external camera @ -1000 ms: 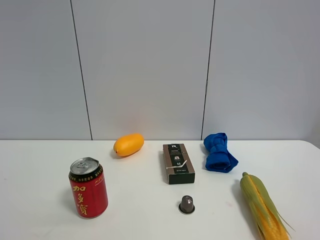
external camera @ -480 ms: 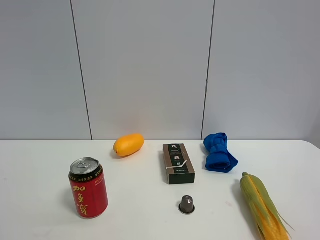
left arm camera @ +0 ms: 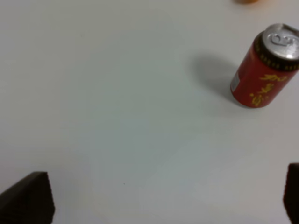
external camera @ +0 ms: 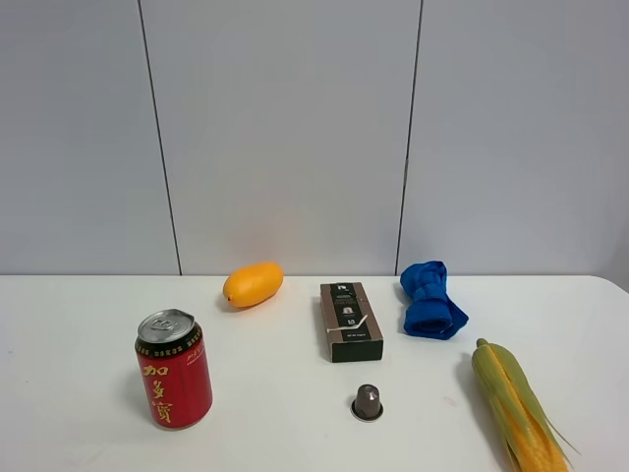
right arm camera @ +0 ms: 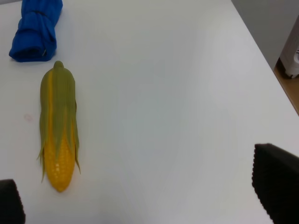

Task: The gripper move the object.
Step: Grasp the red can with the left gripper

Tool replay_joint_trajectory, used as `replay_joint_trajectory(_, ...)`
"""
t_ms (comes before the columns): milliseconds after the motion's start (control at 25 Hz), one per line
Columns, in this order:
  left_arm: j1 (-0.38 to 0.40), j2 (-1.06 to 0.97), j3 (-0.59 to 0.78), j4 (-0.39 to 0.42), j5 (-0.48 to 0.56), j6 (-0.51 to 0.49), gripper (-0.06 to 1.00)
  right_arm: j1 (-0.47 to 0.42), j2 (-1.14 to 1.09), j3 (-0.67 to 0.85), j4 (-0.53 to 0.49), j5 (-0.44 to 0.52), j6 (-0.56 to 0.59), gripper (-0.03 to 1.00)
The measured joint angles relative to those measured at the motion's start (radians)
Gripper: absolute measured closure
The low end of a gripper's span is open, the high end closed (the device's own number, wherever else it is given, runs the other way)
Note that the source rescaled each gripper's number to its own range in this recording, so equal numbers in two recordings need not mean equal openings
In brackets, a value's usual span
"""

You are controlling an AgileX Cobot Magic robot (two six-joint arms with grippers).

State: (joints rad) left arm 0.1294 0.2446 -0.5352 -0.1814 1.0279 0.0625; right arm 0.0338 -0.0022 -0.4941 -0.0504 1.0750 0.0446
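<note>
Red can (external camera: 174,369) stands upright on the near left of the white table (external camera: 59,324). I see it well apart from my left gripper (left arm camera: 159,198), whose fingers are spread wide. My right gripper (right arm camera: 145,196) is spread wide too, near the corn cob (external camera: 516,408) on the right. Farther back lie a blue cloth (external camera: 430,300), a dark box (external camera: 350,322) and a mango (external camera: 253,283). A small capsule (external camera: 367,402) sits just nearer than the box.

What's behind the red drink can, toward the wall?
Behind the red aluminium drink can is white table up to the grey panelled wall; an orange oval fruit lies further back and right, apart from it. The patch directly behind the can is hidden in the high view.
</note>
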Motion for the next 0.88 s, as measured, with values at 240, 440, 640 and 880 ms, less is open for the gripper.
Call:
replay_joint_trajectory(240, 0.0, 0.2, -0.138, -0.002, -0.112, 0.061, -0.05, 0.0, 0.0, 0.0, 0.0, 0.0, 0.0, -0.03)
replay_joint_trajectory(440, -0.005, 0.394, -0.243, -0.055, -0.139, 0.149, -0.05, 0.0, 0.0, 0.0, 0.0, 0.0, 0.0, -0.03)
replay_joint_trajectory(640, -0.12, 0.579, -0.308, -0.109, -0.158, 0.208, -0.05, 0.0, 0.0, 0.0, 0.0, 0.0, 0.0, -0.03)
replay_joint_trajectory(880, -0.37, 0.79, -0.364, -0.105, -0.258, 0.203, -0.05, 0.0, 0.0, 0.0, 0.0, 0.0, 0.0, -0.03)
